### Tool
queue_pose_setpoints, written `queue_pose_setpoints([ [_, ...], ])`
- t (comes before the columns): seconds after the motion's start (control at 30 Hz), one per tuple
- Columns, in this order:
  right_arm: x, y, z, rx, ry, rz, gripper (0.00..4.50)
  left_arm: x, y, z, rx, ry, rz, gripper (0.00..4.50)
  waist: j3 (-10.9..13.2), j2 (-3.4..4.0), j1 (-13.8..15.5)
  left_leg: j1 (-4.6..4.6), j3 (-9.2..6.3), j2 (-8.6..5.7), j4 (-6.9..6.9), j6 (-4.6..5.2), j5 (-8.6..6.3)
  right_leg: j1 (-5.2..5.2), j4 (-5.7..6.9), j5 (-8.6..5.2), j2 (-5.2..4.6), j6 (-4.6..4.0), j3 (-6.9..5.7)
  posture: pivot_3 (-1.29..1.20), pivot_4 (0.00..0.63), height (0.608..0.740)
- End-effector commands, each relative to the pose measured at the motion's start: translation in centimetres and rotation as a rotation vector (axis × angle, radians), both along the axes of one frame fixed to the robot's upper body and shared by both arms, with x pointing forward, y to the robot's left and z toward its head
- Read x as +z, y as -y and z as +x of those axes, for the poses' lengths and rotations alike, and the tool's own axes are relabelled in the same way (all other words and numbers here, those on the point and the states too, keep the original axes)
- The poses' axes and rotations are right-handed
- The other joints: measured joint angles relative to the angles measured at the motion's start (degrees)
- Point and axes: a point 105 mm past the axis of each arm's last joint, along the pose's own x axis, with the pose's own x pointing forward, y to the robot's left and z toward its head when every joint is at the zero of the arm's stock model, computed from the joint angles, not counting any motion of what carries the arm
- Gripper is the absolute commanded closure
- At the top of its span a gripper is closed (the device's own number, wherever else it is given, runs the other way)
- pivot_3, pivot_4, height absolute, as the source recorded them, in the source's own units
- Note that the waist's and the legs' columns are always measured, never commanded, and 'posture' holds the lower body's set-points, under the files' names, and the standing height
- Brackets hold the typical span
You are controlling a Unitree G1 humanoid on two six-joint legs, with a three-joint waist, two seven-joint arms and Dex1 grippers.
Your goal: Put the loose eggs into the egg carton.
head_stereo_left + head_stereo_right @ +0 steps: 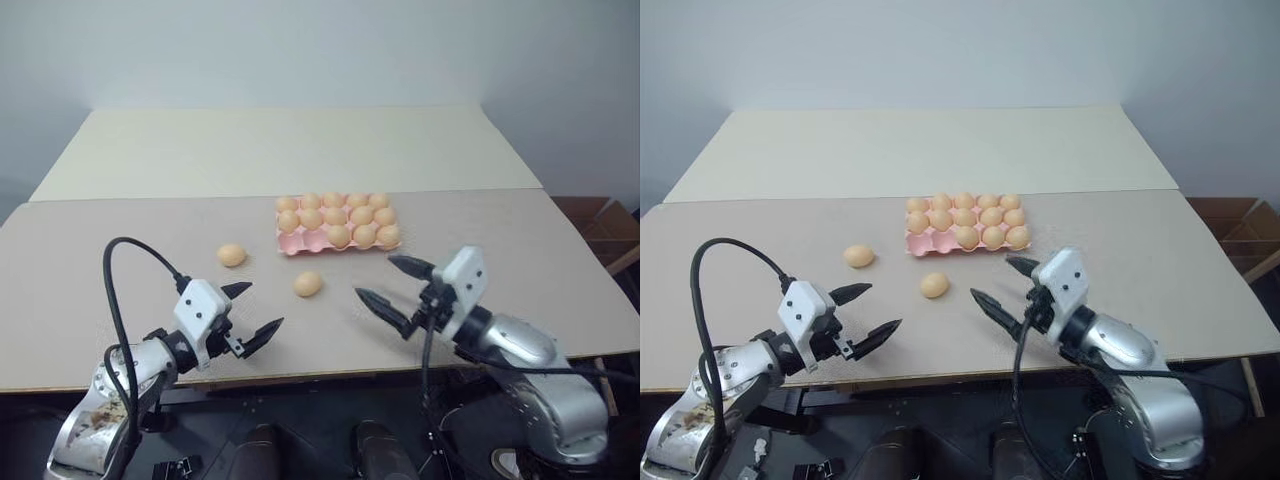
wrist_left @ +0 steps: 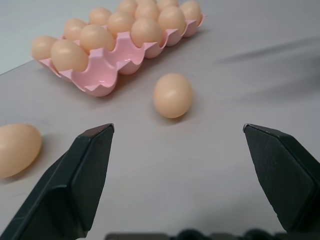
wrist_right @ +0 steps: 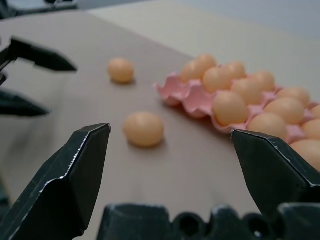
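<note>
Left eye view: two tan loose eggs (image 1: 308, 284) beside pink egg carton (image 1: 292, 243).

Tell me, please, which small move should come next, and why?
Probably the left gripper should move toward the nearer light orange-tan egg: its jaws stand open and empty, that egg lies loose on the table, and the pink moulded egg carton shows an empty near-left pocket.

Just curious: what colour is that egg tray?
Pink; the egg carton shows best in the left wrist view.
</note>
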Motion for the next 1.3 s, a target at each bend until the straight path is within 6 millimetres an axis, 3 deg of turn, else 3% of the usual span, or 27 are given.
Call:
queue_pose_setpoints([
  [0.03, 0.3, -0.3, -1.9, 0.093, 0.0, -0.034, 0.02, 0.4, 0.5, 0.9, 0.057, 0.046, 0.038, 0.0, 0.0, -0.02, 0.44, 0.01, 0.01, -0.02, 0.0, 0.0, 0.0, 0.01, 0.0, 0.0, -0.01, 0.0, 0.01, 0.0, 0.15, 0.74],
  [0.33, -0.1, -0.4, -2.6, 0.111, 0.01, -0.097, 0.02, -0.3, 2.1, 2.6, 0.102, 0.004, 0.061, 0.0, 0.0, -0.07, 1.13, -0.01, -0.01, -0.03, 0.05, 0.0, 0.0, 0.01, -0.01, 0.0, 0.01, 0.02, 0.01, 0.0, 0.15, 0.74],
  [0.97, 0.4, -1.1, -2.3, 0.119, 0.073, -0.127, 0.02, -2.1, 8.1, 6.9, 0.02, -0.16, -0.001, 0.0, 0.0, -0.1, 1.17, -0.05, -0.14, -0.09, 0.16, 0.0, 0.0, 0.07, 0.01, 0.01, 0.03, 0.07, -0.01, 0.0, 0.15, 0.74],
  [1.07, 0.4, -1.2, -2.2, 0.117, 0.076, -0.125, 0.0, -2.1, 8.5, 7.1, 0.007, -0.146, 0.01, 0.6, 0.0, -0.1, 1.13, -0.06, -0.14, -0.09, 0.16, 0.0, 0.0, 0.07, 0.02, 0.01, 0.04, 0.07, -0.01, 0.0, 0.15, 0.74],
  [1.3, 0.4, -1.2, -2.1, 0.108, 0.08, -0.124, 0.0, -2.2, 8.0, 7.1, 0.028, -0.13, 0.022, 2.7, 0.0, -0.1, 1.17, -0.06, -0.17, -0.09, 0.18, 0.0, 0.0, 0.08, 0.03, 0.02, 0.04, 0.07, -0.01, 0.0, 0.15, 0.74],
])
